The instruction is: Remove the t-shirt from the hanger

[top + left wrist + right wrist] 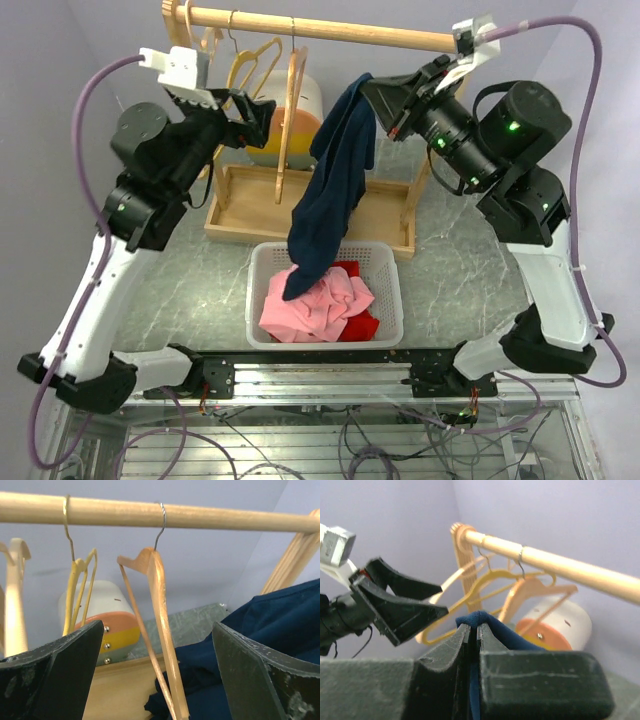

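Above the basket [262,262], right hand [374,95] clamps the t-shirt [335,180] — left hand [258,115] spread wide.

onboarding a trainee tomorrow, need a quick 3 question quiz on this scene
1. True or false: the navy t-shirt is on the wooden hanger.
2. Which gripper pinches the t-shirt? A. left gripper B. right gripper C. neither
3. Fill in: the t-shirt's lower end hangs into the white ___, over a pink garment and a red garment.

Key:
1. False; the hanger is bare on the rod.
2. B; the left gripper is open and holds nothing.
3. basket
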You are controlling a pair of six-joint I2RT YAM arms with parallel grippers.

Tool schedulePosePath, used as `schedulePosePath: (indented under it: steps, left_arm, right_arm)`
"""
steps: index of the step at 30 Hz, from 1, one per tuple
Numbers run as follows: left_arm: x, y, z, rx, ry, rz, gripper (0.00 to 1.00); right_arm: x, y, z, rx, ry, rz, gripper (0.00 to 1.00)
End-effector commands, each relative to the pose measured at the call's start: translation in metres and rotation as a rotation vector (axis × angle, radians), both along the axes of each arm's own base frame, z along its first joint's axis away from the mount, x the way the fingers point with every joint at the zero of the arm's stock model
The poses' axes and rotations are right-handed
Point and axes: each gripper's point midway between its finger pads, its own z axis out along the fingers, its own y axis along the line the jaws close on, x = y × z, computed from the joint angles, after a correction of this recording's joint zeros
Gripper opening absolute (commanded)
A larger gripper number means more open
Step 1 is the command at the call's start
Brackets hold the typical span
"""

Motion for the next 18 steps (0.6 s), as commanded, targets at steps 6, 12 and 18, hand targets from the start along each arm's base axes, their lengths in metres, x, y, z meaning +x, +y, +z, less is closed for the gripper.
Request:
schedulePosePath:
  steps: [6, 12, 18]
  left_arm:
    - [-0.037, 0.012, 0.012, -0.043, -0.027, -0.045, 0.98]
    - [-0.045, 0.004, 0.009, -0.046, -0.03, -0.105, 0.97]
    - [-0.048, 0.002, 0.006, -0.058, -0.023, -0.123, 0.97]
  right_arm:
    - [-0.081, 0.004, 0.11, 0.203, -0.349, 0.324, 0.0]
    - [-0.162, -0.022, 0.163, 0.333, -0.583, 0.565, 0.0]
    - [-0.197, -0.056, 0.186, 0.398, -0.7, 0.568, 0.0]
